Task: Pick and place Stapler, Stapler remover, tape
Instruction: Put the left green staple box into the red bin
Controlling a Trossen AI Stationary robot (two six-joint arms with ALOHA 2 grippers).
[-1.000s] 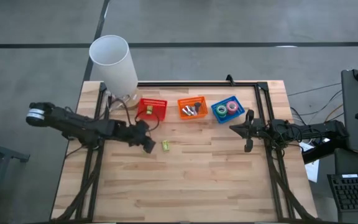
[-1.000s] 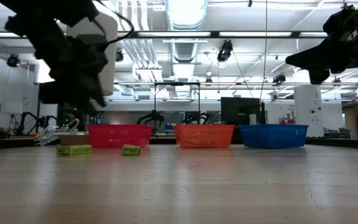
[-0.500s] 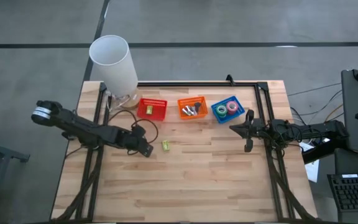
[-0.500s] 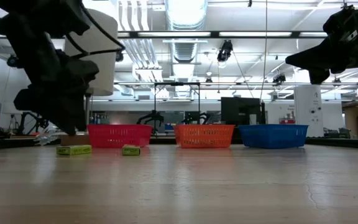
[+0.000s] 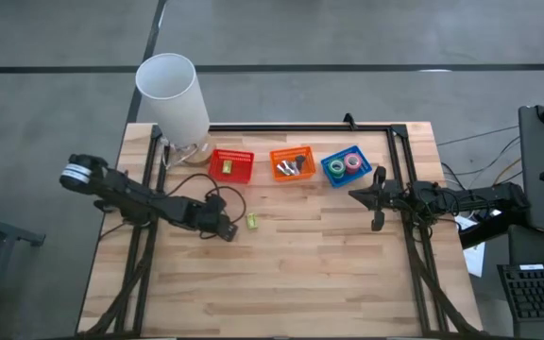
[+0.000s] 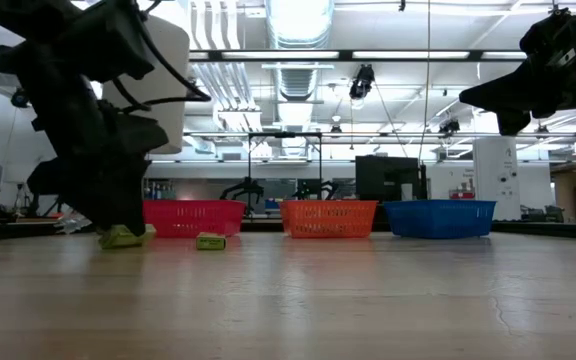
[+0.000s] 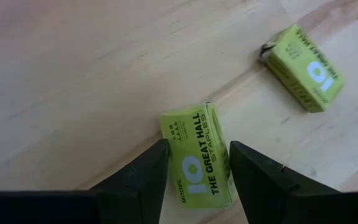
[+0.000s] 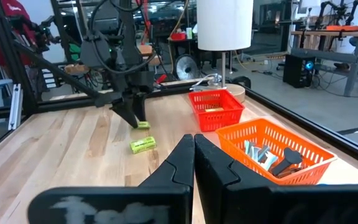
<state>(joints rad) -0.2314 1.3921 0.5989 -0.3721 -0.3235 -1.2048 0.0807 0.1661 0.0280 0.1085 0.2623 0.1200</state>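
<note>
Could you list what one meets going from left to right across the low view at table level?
Left pincer down around a green staple box → second green staple box → red basket → orange basket → blue basket. The right pincer hangs high at right.

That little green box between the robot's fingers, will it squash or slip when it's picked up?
The staple box looks like thin cardboard, so a hard squeeze may dent it. Its flat sides probably suit the left gripper; rolling seems unlikely. It looks small, probably light.

Bright overhead ceiling lights [image 6: 293,20] glare; table [image 5: 329,274] evenly lit, soft shadows.
</note>
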